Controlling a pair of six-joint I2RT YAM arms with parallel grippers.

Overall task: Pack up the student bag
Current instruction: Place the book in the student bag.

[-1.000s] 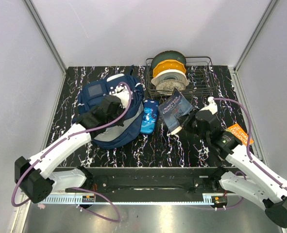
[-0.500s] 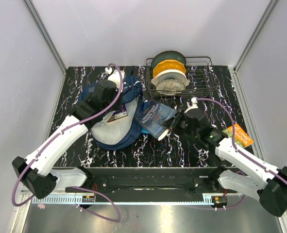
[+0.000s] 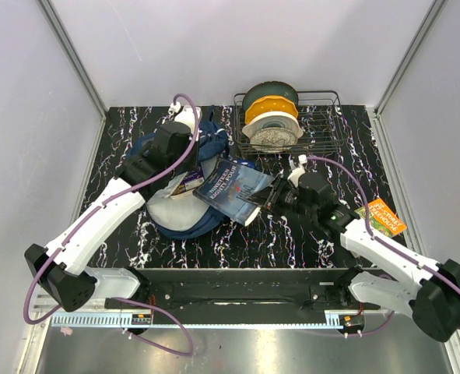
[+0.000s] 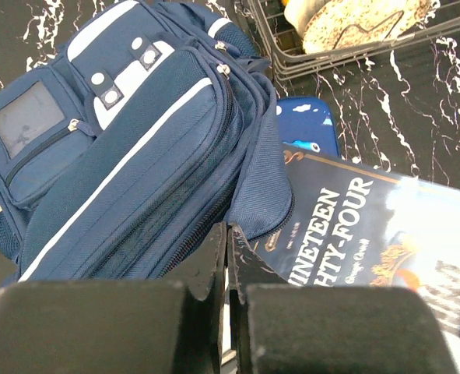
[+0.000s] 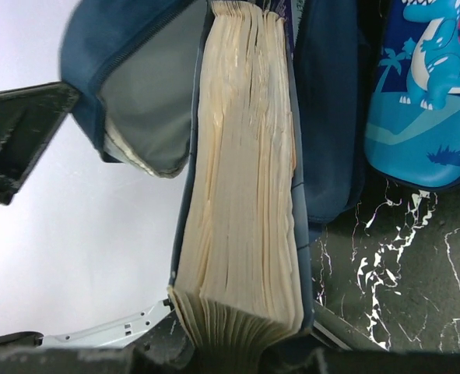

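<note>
Obs.: the student bag (image 3: 171, 214) lies on the worktop (image 3: 237, 241) left of centre, its pocketed front turned up and its mouth facing right, towards my right arm.

Left fingers (image 4: 226, 234): pressed together at the bag's rim. They look to be pinching the fabric edge there, though the wrist view shows the tips only partly, so I note that grip as probable, not certain. The overhead view puts this arm directly over the bag.

Right fingers (image 3: 270, 199): clamped on the near end of a thick paperback (image 3: 231, 187), page edges showing between them in the wrist view.

Key relation: the bag is to the left of my right fingers. The book's long axis runs from those fingers leftward into the mouth. Its far end sits between blue fabric walls, with pale grey lining open on one side. The right arm carries the load and the left arm is the one at the bag.

Judgement: the book is partly in; the next move is a push along that same axis while the left side holds the mouth.

Nearby: a dinosaur pencil case (image 5: 416, 93) just beside the bag, a wire dish rack of plates behind, and an orange booklet (image 3: 384, 216) at the far right.
</note>
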